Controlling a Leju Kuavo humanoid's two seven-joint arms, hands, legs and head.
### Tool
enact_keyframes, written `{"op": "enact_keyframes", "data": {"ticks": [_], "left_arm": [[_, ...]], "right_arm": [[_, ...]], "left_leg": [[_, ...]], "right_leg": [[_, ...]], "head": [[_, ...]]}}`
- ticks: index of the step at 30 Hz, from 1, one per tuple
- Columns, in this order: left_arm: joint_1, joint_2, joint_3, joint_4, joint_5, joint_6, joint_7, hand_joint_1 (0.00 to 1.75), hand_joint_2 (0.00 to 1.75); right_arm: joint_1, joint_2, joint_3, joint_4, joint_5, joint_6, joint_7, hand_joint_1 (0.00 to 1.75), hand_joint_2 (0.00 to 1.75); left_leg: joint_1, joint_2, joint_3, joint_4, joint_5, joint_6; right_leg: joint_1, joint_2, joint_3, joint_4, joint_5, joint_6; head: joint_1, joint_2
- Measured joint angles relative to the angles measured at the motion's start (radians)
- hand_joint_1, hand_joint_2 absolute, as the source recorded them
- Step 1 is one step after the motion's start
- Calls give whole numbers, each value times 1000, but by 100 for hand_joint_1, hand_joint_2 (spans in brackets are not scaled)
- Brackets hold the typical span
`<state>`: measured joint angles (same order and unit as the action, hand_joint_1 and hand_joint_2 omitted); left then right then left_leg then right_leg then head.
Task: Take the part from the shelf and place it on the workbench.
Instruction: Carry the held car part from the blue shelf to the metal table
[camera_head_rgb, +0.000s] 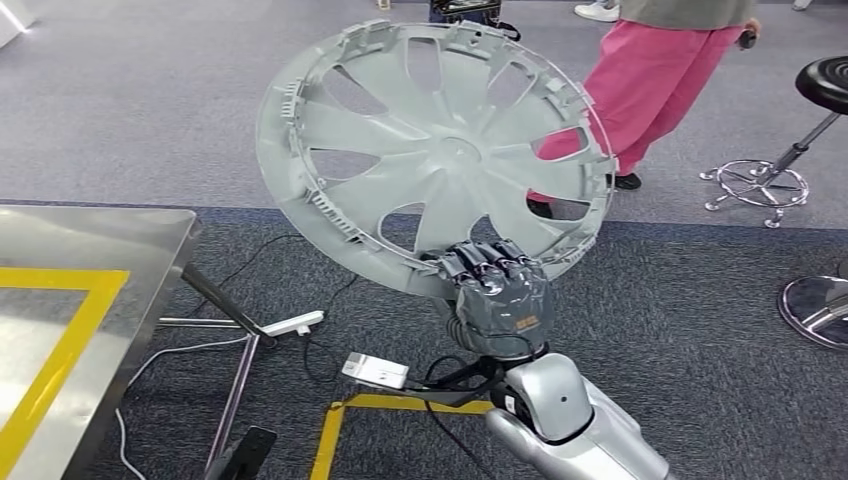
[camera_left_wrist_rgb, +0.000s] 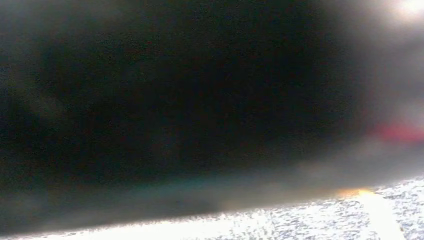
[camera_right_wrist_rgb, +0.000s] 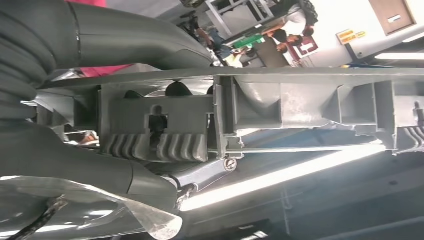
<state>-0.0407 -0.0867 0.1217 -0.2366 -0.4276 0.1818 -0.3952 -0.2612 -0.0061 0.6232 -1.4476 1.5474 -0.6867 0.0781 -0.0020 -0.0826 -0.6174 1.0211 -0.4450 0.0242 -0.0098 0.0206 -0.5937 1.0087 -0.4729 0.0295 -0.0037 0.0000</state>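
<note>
The right hand (camera_head_rgb: 497, 296) grips the bottom rim of the big grey wheel cover (camera_head_rgb: 430, 150) and holds it up in the air, tilted, over the dark carpet (camera_head_rgb: 680, 300). The shiny workbench (camera_head_rgb: 120, 250) with yellow tape sits off to the left — well apart from the cover. A person in pink trousers (camera_head_rgb: 660, 80) stands behind it, near a black stool (camera_head_rgb: 790, 150). White power strips (camera_head_rgb: 375, 370) and cables lie on the floor below the hand.

Right hand (camera_head_rgb: 497, 297) grips the bottom rim of a big grey wheel cover (camera_head_rgb: 435, 155), held up tilted over the carpet. Steel workbench (camera_head_rgb: 150, 250) with yellow tape sits off to the left, and a person in pink trousers (camera_head_rgb: 660, 80) stands behind.
</note>
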Motion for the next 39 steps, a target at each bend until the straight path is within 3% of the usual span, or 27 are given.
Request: {"op": "enact_keyframes", "data": {"ticks": [6,15,39], "left_arm": [[0,1,0,0,0,9,14,0,0],[0,2,-1,0,-10,16,15,0,0],[0,5,-7,0,-8,-3,38,0,0]], "right_arm": [[2,0,0,0,-1,0,-4,175,175],[2,0,-1,0,2,0,-4,175,175],[0,0,-1,0,2,0,-4,175,175]], "left_leg": [[2,5,5,-9,1,-1],[6,7,6,-11,3,-14],[1,7,5,-5,1,-11]], "right_leg": [[3,6,-1,0,-1,-5],[7,7,0,1,0,-11],[1,7,1,-2,2,-8]], "head": [[0,0],[0,0],[0,0]]}}
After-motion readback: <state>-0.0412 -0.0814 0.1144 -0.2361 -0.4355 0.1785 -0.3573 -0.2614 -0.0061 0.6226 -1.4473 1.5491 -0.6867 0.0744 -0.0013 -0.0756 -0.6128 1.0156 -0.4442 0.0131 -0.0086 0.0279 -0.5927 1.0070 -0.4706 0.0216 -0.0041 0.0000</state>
